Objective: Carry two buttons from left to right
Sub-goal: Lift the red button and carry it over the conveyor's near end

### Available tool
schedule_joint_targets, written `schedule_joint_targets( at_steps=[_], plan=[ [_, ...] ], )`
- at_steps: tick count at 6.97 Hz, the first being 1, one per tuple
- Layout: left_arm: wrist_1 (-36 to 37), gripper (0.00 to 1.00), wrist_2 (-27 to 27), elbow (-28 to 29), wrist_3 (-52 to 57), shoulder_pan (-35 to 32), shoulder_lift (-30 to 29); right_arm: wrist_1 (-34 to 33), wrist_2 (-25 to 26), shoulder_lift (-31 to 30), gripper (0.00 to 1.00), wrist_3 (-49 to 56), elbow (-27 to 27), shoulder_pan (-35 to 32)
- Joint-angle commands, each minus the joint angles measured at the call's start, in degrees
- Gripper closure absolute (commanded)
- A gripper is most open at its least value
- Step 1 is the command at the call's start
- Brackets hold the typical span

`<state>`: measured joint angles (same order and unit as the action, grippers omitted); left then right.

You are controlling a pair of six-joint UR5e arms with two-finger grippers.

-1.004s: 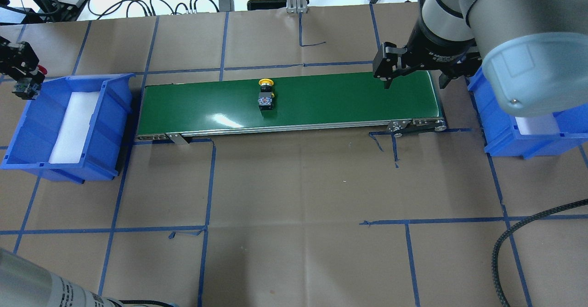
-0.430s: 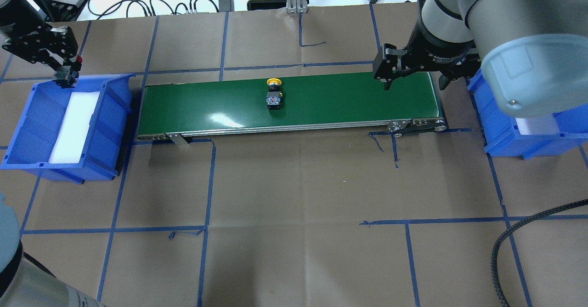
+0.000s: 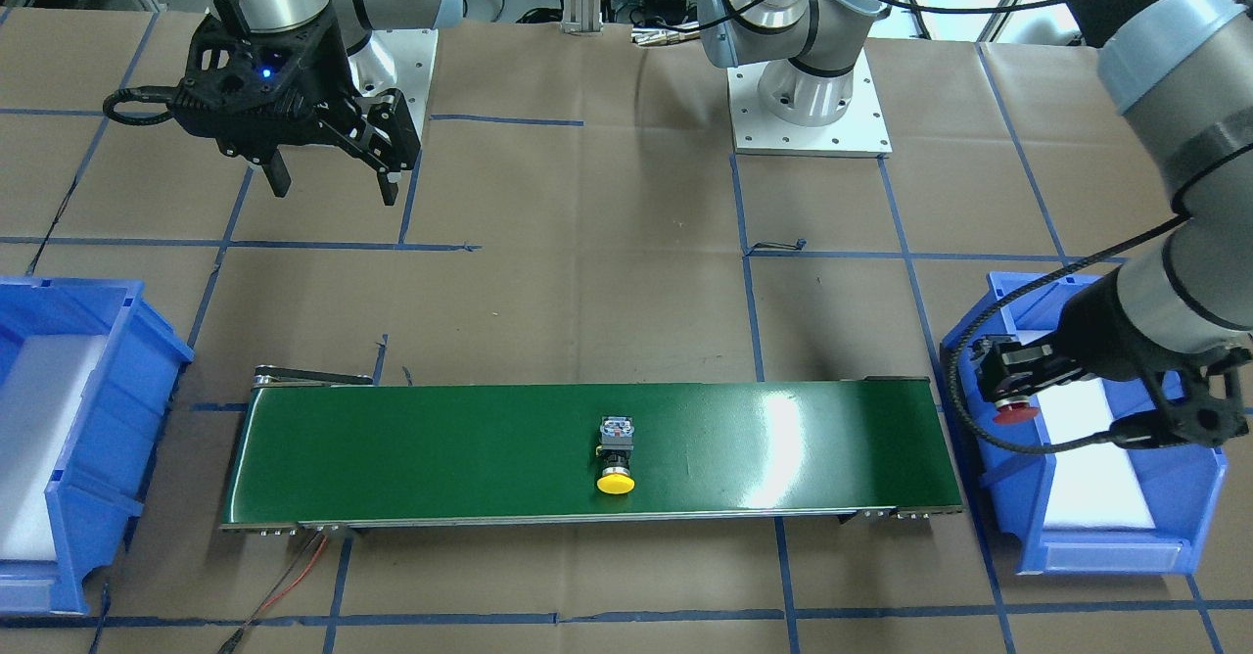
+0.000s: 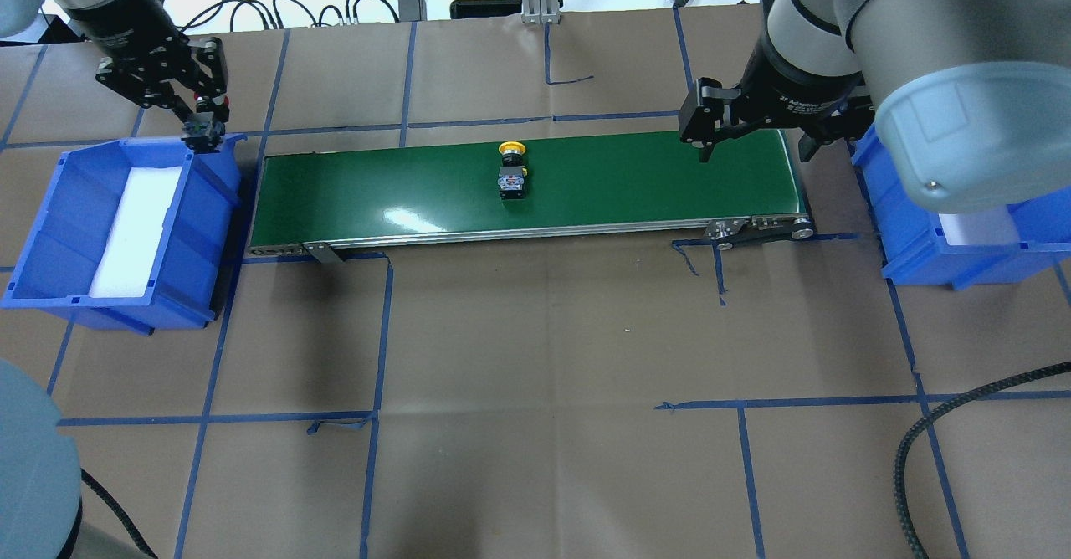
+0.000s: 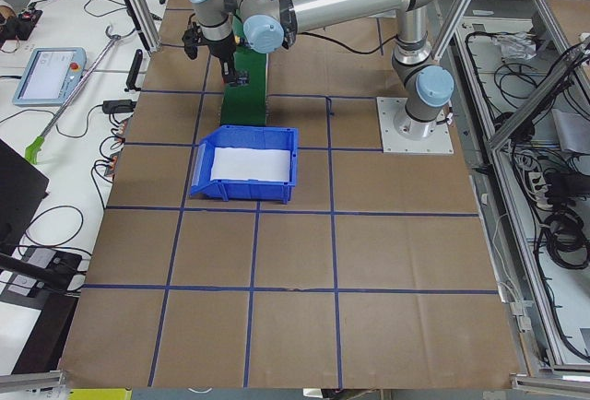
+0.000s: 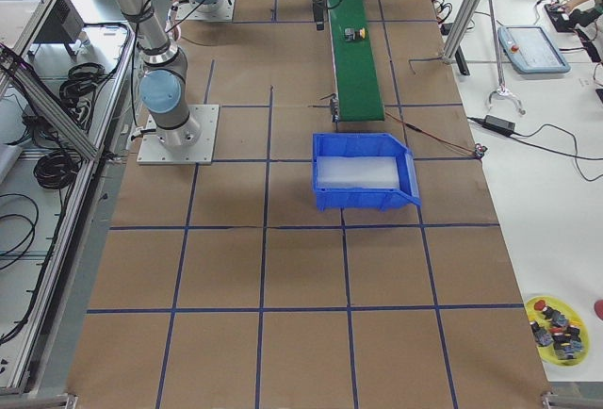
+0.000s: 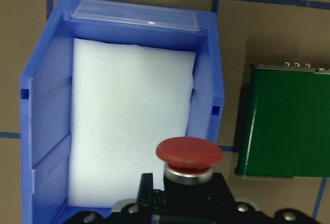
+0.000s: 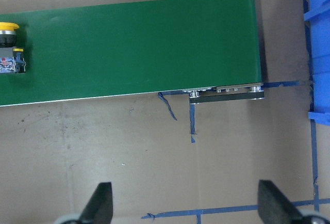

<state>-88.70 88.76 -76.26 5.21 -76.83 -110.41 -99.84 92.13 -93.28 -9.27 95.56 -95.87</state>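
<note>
I see the left pincer [image 4: 203, 130] clamped on the red button [image 7: 189, 154]. Its fingers press on the black body, and the red cap sticks out free. The pincer hangs in the air over the left blue bin [image 4: 50, 207], near the middle of the side next to the green conveyor belt [image 4: 636, 182]. In the left wrist view the red cap is above the bin wall on the belt side, between the white foam pad [image 7: 129, 126] and the end of the belt. So this button is not yet above the belt.

The yellow button [image 4: 511, 172] lies on its side near the middle of the belt, toward the far edge. Its cap points away from the robot. It is well apart from both pincers.

The right pincer [image 4: 757, 156] has its fingers wide apart and holds nothing. It hovers above the worktop, on the robot's side of the right end of the belt, just beside the right blue bin [image 4: 912, 245]. In the right wrist view the yellow button is at the left border of the picture, well apart from the two fingertips [image 8: 100, 206]. The worktop [image 4: 544, 358] is covered with brown paper and blue tape lines.
</note>
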Motion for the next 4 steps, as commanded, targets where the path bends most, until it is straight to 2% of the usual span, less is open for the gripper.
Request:
schedule_joint_targets(
  at_steps=[1,3,4],
  plan=[
    [1.0,0.91,-0.2,-2.5,-2.7,-2.4,-0.7,-0.1,0.2,0.2,0.00,0.0,0.1,-0.1],
    [8.3,0.91,-0.1,-7.4,-2.2,-2.4,-1.0,0.3,0.1,0.2,0.00,0.0,0.2,-0.4],
    [14.4,0.91,-0.1,-11.3,-2.2,-2.4,-1.3,0.3,0.2,0.3,0.00,0.0,0.2,-0.4]
  ],
)
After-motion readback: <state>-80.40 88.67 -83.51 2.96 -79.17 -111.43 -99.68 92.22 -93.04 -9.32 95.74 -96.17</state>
